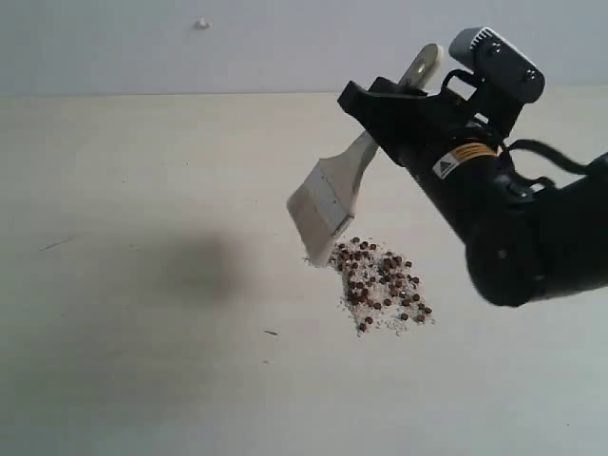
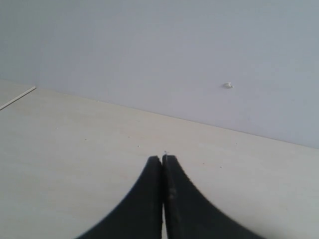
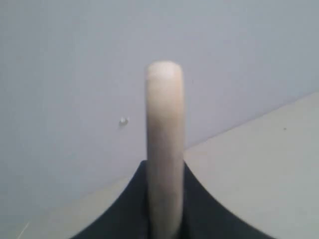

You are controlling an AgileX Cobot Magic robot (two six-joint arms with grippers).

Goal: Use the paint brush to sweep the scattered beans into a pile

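one pile [image 1: 380,285]: beside paint brush [image 1: 328,199] bristles, toward desk's [image 1: 142,380] front edge
right pincer [image 1: 394,100]: grasping it
left pincer [image 2: 162,162]: clenched

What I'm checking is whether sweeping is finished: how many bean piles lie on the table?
1. The pile lies right of centre in the exterior view, at the bristles of the paint brush, which may hide part of it.
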